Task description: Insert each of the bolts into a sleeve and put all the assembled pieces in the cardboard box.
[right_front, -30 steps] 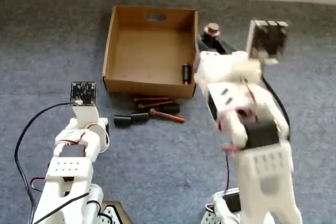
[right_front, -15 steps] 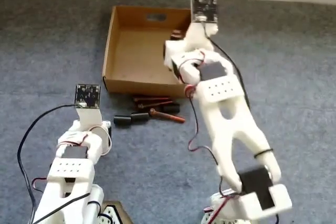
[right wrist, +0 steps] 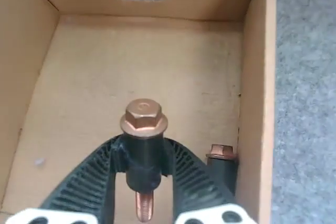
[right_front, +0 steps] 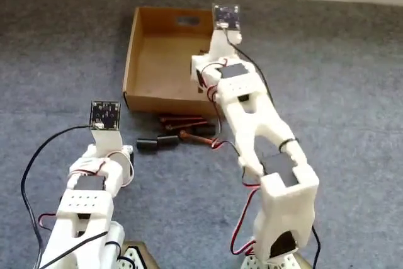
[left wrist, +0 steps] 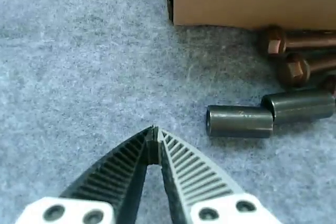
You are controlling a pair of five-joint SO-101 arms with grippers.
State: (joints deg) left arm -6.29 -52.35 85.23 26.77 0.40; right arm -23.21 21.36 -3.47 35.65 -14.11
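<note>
Over the last second the right arm (right_front: 242,96) swung in from outside the 3 o'clock wall of the cardboard box (right_front: 134,61). It crossed the rim and now lies stretched over the box's 3 o'clock half. The left arm (right_front: 94,174) is unchanged, parked at 7 o'clock of the box. The right gripper (right wrist: 143,150) pinches a black sleeve (right wrist: 143,167) with a copper bolt (right wrist: 144,118) through it, the thread tip poking out the far end, over the box floor. Judgement: the carry is done and only the release remains for this piece. A second assembled piece (right wrist: 221,160) lies along the 3 o'clock wall, just beside the held one. The left gripper (left wrist: 153,136) is pressed together and empty over the carpet (left wrist: 79,51). Loose sleeves (left wrist: 240,121) and loose bolts (left wrist: 274,40) lie outside the box at its 6 o'clock, so more pairs remain to assemble. Hidden: in the high view the right arm covers its own gripper, the load and the second piece. The load's height above the floor cannot be told. The bolt shanks are cut off at the edge of the left wrist view, and the overlapping loose parts are hard to count.
</note>
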